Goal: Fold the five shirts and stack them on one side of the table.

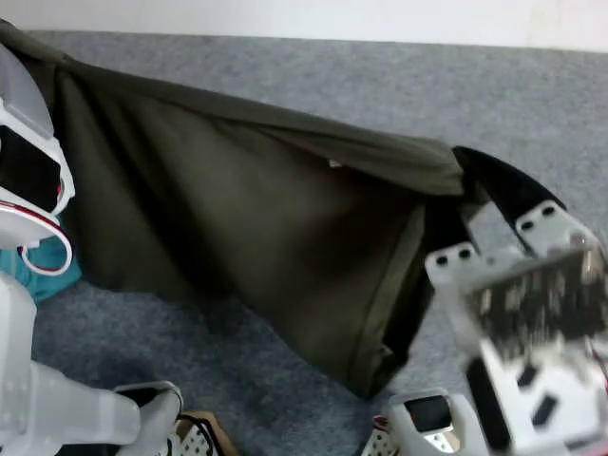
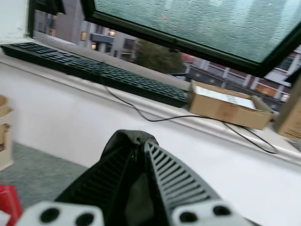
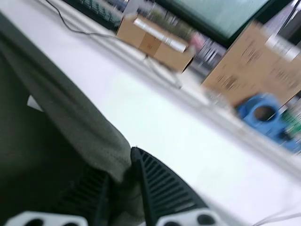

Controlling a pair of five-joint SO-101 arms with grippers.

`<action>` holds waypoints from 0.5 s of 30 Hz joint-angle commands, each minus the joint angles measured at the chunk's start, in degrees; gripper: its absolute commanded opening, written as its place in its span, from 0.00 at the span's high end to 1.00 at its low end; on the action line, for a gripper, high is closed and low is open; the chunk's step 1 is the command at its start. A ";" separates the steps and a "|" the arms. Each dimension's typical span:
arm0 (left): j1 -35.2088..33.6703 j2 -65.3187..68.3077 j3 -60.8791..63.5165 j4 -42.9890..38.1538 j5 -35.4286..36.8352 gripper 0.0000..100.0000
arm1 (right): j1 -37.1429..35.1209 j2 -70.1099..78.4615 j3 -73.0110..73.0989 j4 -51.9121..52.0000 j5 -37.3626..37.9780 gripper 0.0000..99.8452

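**Olive shirt held at both ends**

An olive shirt (image 1: 247, 218) is spread over the grey table (image 1: 427, 85), its far edge drawn taut. The left end is pinched by the closed left gripper (image 2: 142, 145), the right end by the closed right gripper (image 3: 128, 162).

shirt (image 1: 256, 209) stretched over table (image 1: 427, 85) between left claw (image 2: 143, 148) and right claw (image 3: 128, 162); keyboard (image 2: 94, 70) on ledge (image 2: 160, 112) behind

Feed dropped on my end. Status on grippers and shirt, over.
Left gripper shut on olive shirt. Right gripper shut on it too. Shirt stretched between them over table. Teal cloth beside it.
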 commanded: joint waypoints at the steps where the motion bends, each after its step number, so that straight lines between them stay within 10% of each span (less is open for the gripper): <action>1: -5.05 0.57 -1.01 -0.26 0.44 0.99 | 1.10 6.29 -4.18 1.80 -6.24 0.99; 15: -5.32 0.13 22.37 -5.80 0.35 0.99 | 2.77 28.53 -8.04 9.54 -11.87 0.99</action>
